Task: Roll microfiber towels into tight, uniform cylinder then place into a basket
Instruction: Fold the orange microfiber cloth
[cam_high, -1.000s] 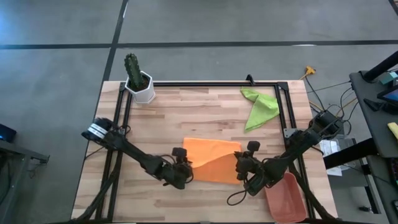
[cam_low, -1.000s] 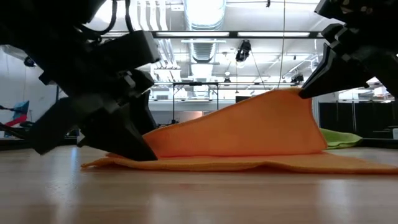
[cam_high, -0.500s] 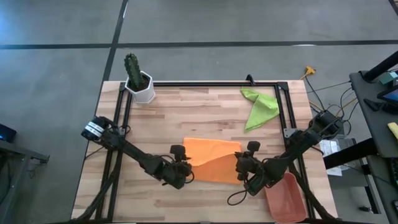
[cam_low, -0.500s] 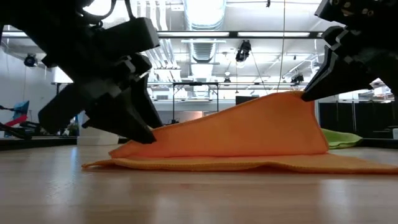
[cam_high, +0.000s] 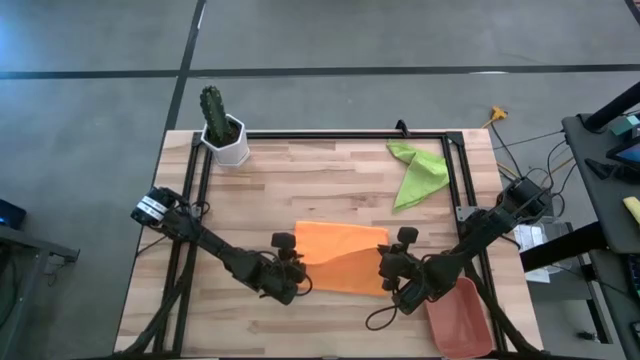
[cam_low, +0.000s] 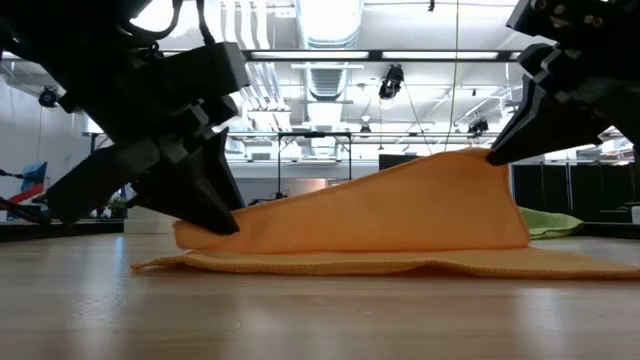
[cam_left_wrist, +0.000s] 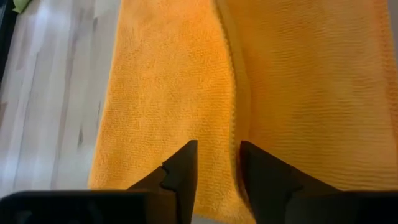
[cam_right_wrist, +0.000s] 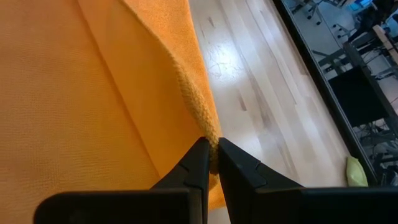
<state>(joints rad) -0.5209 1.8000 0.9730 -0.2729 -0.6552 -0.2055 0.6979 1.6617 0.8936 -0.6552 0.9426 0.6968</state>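
Orange towel (cam_high: 340, 257) is lifted at one corner, pinched between the closed fingers of the right gripper (cam_right_wrist: 211, 152); left gripper (cam_left_wrist: 214, 171) is set at the opposite near edge, fingers narrowly apart astride the folded hem. Basket (cam_high: 458, 318) is seen beside the right gripper, green towel (cam_high: 418, 172) well beyond it
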